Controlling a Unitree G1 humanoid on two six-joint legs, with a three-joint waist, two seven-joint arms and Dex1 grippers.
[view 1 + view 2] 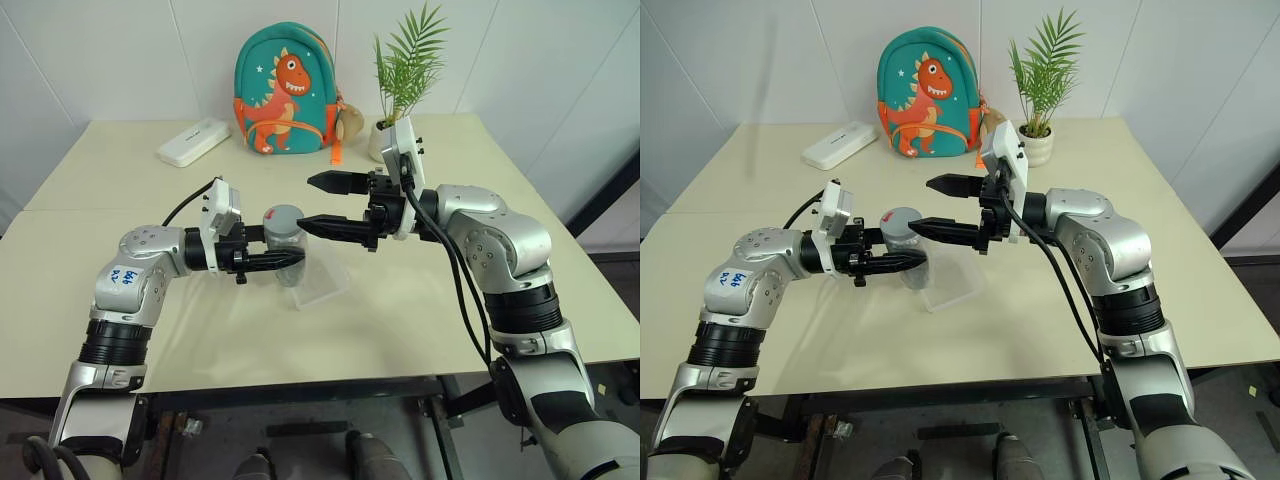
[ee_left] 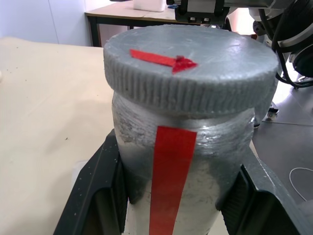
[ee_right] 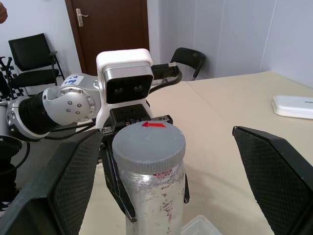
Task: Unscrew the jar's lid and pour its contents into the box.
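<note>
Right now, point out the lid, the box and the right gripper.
lid (image 2: 190, 73), left wrist view, top face by the red arrow.
box (image 1: 322, 285), left eye view, clear wall.
right gripper (image 1: 315, 205), left eye view, between its fingertips.

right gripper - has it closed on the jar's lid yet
No, the right gripper stands wide open, its two black fingers spread either side of the lid, which is on the jar held by the left gripper.

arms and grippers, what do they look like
Both arms are silver-grey metal with black ribbed joint bands. The left arm carries a white sticker with blue handwriting. Each wrist bears a white camera box. Black cables loop along the right arm and behind the left wrist. The left gripper and right gripper have black pointed fingers with textured pads.
</note>
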